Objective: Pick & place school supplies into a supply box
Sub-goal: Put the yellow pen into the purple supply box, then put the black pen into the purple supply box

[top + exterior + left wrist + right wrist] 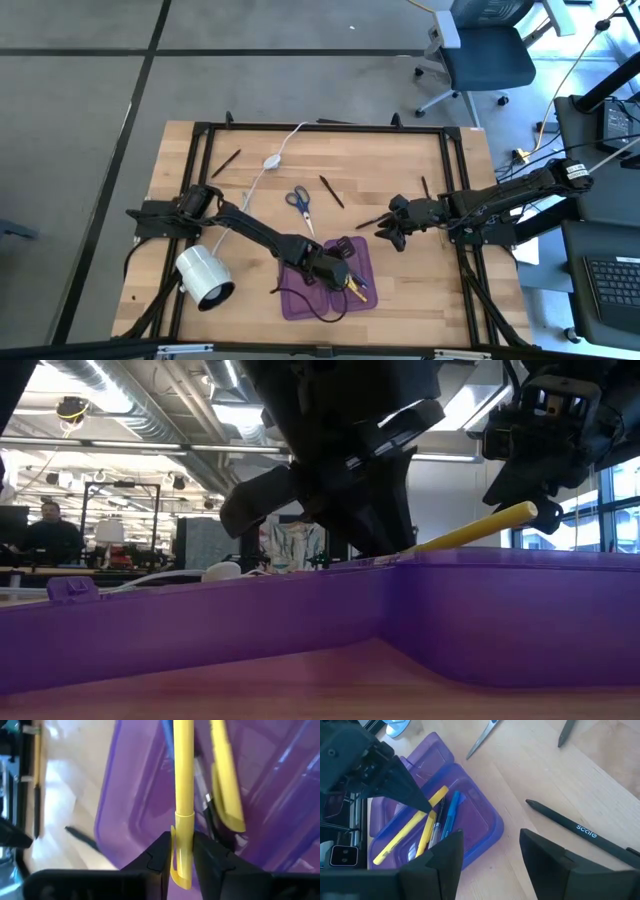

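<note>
The flat translucent purple plastic pencil case [325, 290] lies open on the wooden worktop [170, 180], near its front edge. To the case's left stands a white cylindrical lamp [204, 276], whose white cable with an oval switch [271, 161] runs off toward the far edge.

The left hand [345, 280] is over the case's right-hand half, its two dark fingers [155, 857] clamped on the clip end of a long yellow pen [183, 780]. The pen's long axis runs straight away from the hand, along the length of that half, and its far end tilts up above the purple wall [500, 585]. Inside the same half lie a second yellow pen [429, 827], a blue pen [449, 817] and a thin dark pen [437, 827], all roughly parallel to the case's long side.

Beyond the case, further from the front edge, small blue-handled scissors [300, 205] lie with blades pointing back toward the case, and a dark pen [331, 191] lies slantwise just to their right. Another dark pencil [226, 162] lies far left of those.

Right of the case, the right hand [392, 234] hovers with fingers [540, 852] apart, gripping nothing, over a black pen marked "scale" [580, 829] lying diagonally.
</note>
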`<move>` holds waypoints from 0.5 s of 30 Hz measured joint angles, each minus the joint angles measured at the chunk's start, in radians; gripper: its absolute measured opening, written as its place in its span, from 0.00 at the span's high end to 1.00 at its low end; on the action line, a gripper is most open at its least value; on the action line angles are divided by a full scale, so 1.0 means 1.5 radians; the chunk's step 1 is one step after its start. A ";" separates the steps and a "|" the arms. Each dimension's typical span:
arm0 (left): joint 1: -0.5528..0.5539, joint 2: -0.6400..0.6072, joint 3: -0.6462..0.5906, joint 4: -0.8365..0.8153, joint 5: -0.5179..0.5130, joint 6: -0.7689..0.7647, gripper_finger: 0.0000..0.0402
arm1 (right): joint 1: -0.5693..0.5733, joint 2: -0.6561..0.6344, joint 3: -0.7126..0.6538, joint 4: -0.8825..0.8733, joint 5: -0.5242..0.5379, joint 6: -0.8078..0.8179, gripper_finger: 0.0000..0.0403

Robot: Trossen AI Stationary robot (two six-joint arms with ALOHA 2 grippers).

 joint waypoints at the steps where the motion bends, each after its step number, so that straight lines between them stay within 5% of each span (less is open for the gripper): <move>1: 0.000 0.000 0.000 0.000 -0.007 -0.003 0.83 | 0.000 0.000 0.000 0.000 0.000 0.000 0.51; 15: -0.009 -0.001 0.000 0.000 -0.017 -0.029 0.69 | 0.000 0.000 0.000 0.000 0.000 0.000 0.51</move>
